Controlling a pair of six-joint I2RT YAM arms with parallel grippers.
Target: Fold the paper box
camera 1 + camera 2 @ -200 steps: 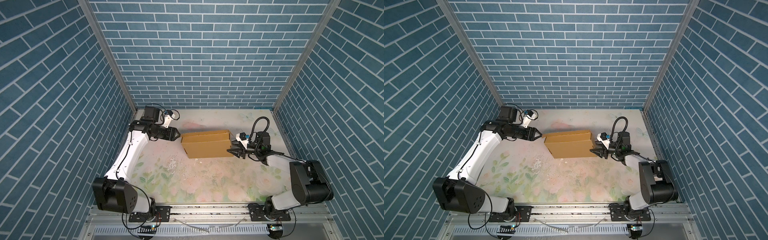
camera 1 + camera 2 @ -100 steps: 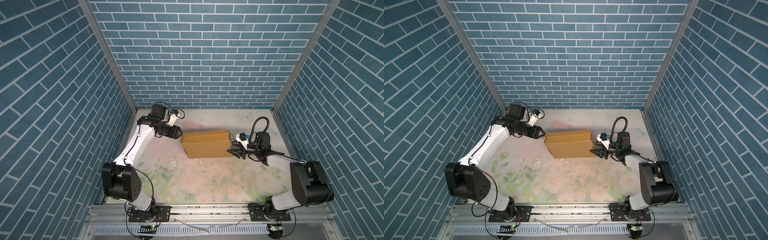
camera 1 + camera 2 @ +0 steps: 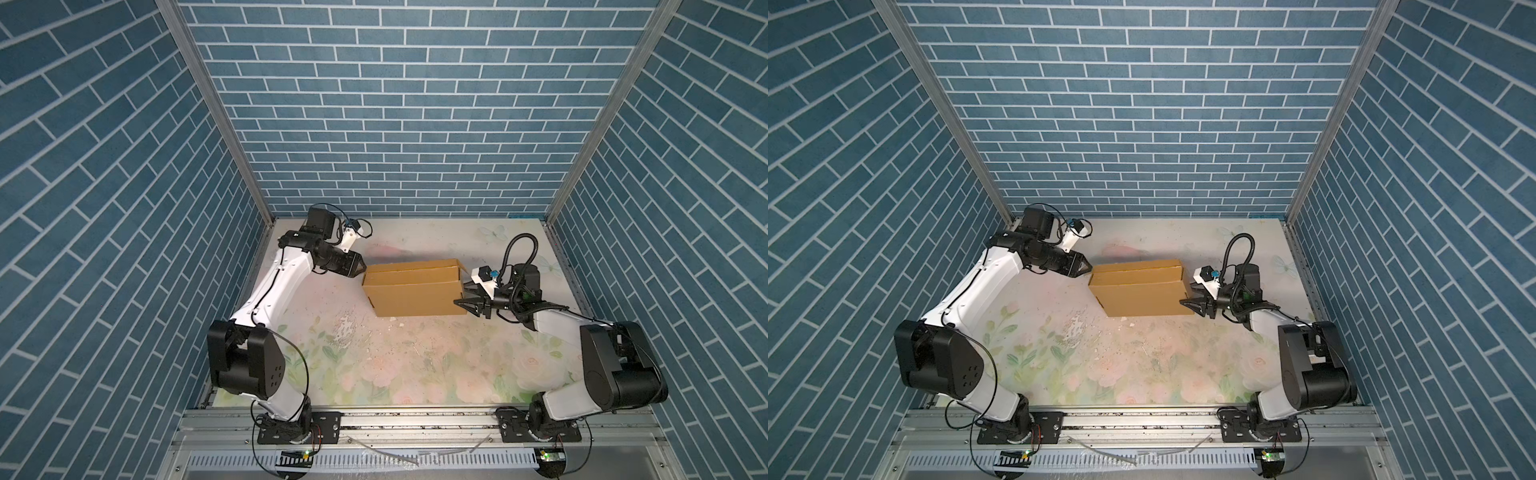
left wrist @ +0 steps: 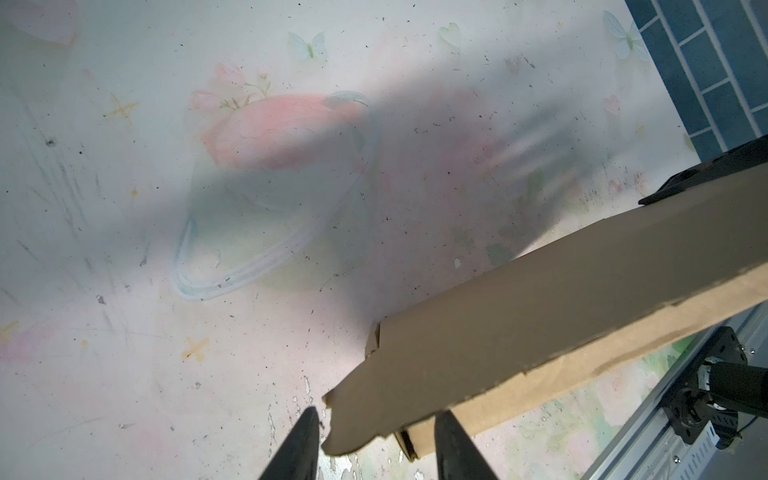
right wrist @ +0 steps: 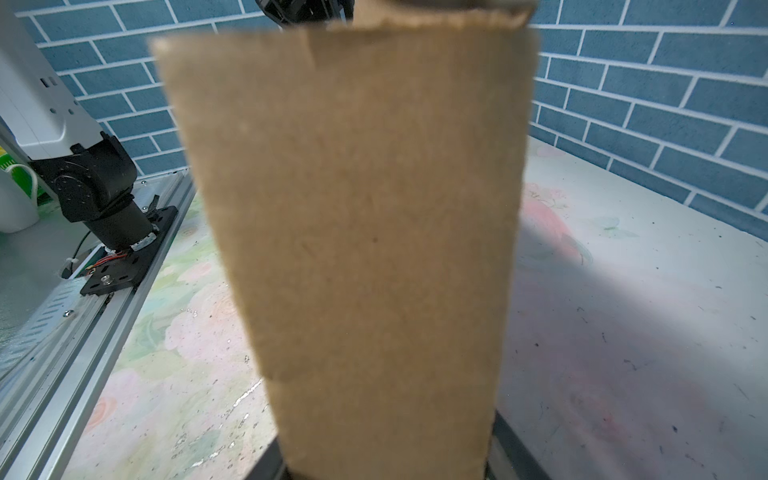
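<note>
"Blue brick-pattern walls (image 3: 395,124) on three sides, and the pale floral tabletop (image 3: 415,374) between them. Where is the paper box (image 3: 413,291) (image 3: 1142,291)?"

"On the far half of the tabletop, nearer the back edge than the front and about midway between the left and right edges. It is a box of plain brown cardboard, and it looks the same in both top views."

"And the arms?"

"One at each end. The left gripper (image 3: 360,266) points at the top of the box's left end. Its wrist view shows two dark fingertips (image 4: 305,436) standing apart with that corner of the cardboard (image 4: 540,311) between them. A sliver of table shows between one fingertip and the box, so it is released, not clamped."

"The other one?"

"The right gripper (image 3: 464,296) is at the right end, jaws about half open. In its wrist view the cardboard (image 5: 365,228) fills the whole gap and meets a dark finger (image 5: 513,457) on either side — it is grasping the box."

"Anything smaller?"

"White flakes (image 3: 347,328) — scattered on the tabletop just in front of the box's left end."
</note>
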